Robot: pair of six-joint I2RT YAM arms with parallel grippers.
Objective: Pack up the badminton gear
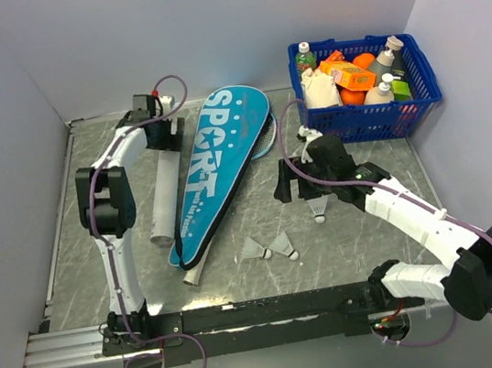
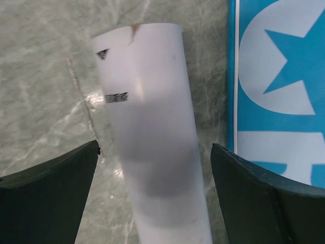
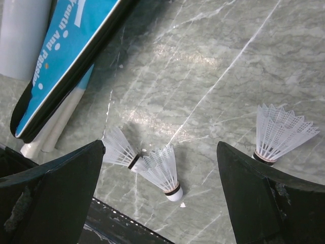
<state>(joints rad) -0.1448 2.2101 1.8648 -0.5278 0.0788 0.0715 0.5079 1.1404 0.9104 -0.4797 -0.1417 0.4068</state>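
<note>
The blue bag (image 1: 225, 164) lettered SPORT lies slantwise at mid-table, also seen as the bag (image 2: 279, 76) in the left wrist view. A racket head (image 1: 265, 135) sticks out at its right edge, and white handles (image 1: 195, 273) poke out at its near end. Left of it lies the long white tube (image 1: 163, 196). My left gripper (image 1: 164, 141) is open over the tube's far end, with the tube (image 2: 152, 152) between its fingers and a gap on each side. Two shuttlecocks (image 3: 162, 170) (image 3: 118, 147) lie touching below my open right gripper (image 3: 160, 145). A third shuttlecock (image 3: 279, 132) lies to the right.
A blue mesh basket (image 1: 375, 118) full of bottles and orange items stands at the back right. The arms' base rail (image 1: 265, 311) runs along the near edge. Walls close in the table at the left, back and right.
</note>
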